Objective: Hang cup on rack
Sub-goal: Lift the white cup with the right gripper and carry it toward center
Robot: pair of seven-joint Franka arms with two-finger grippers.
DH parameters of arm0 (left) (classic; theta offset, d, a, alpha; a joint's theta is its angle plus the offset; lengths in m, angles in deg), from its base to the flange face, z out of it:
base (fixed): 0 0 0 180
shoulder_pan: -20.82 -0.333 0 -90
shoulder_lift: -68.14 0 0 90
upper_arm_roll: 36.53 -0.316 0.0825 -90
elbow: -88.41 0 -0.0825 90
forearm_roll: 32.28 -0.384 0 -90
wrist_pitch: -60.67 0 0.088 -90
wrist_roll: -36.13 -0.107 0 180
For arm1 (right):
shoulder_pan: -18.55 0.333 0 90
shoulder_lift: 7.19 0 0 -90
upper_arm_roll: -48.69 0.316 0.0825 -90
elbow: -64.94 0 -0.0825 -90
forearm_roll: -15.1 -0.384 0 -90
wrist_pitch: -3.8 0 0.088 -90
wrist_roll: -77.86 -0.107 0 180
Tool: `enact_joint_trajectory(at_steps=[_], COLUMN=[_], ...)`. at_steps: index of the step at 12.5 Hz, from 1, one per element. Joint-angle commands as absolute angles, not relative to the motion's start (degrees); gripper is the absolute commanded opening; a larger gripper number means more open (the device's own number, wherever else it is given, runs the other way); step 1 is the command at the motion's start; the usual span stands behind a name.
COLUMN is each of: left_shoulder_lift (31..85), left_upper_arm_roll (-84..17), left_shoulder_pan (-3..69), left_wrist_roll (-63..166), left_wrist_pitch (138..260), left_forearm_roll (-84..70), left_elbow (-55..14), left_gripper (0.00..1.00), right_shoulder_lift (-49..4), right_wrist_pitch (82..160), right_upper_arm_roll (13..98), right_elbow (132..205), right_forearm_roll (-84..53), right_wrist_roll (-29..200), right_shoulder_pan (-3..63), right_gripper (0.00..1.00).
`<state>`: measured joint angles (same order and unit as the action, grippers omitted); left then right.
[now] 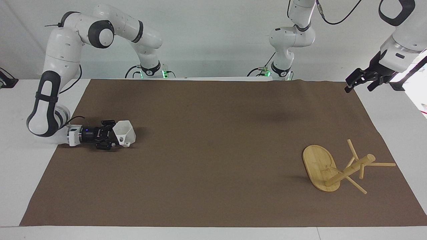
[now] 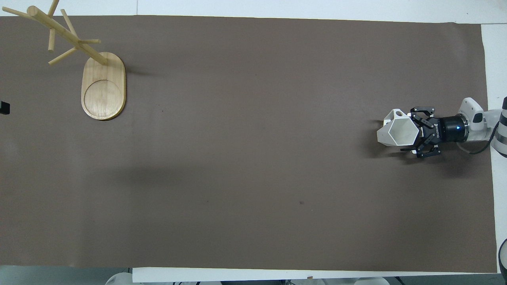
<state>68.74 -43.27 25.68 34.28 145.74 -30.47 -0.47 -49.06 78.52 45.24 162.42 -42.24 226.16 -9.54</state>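
The white faceted cup [image 1: 126, 133] stands mouth up on the brown mat at the right arm's end of the table. Its handle is on the side farther from the robots. It also shows in the overhead view [image 2: 396, 132]. My right gripper [image 1: 112, 135] lies low and level beside the cup, open, with a finger on either side of the cup. The bamboo rack [image 1: 320, 165] stands at the left arm's end, with its post and pegs [image 2: 65, 35] free. My left gripper [image 1: 359, 87] waits open, high over the mat's corner.
A brown mat [image 1: 213, 150] covers most of the white table. The left gripper's tip shows at the overhead view's edge [image 2: 3, 107].
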Motion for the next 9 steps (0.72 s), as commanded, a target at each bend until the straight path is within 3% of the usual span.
enact_joint_trajectory(at_steps=[1,9], left_shoulder_lift=[69.7,69.8], left_upper_arm_roll=[-42.5,-42.5], left_shoulder_pan=[25.1,25.2], left_wrist_roll=[34.2,34.3], left_wrist_pitch=[143.0,142.5], left_forearm_roll=[-31.5,-31.5], left_elbow=[-1.4,-1.4], left_gripper=[1.0,1.0], right_shoulder_lift=[-47.8,-47.3], right_wrist_pitch=[79.5,81.3], right_upper_arm_roll=[45.3,45.3], right_elbow=[164.4,166.8], right_forearm_roll=[-43.3,-43.4], right_wrist_roll=[228.0,229.2], right_shoulder_pan=[-9.1,-7.7], right_gripper=[1.0,1.0])
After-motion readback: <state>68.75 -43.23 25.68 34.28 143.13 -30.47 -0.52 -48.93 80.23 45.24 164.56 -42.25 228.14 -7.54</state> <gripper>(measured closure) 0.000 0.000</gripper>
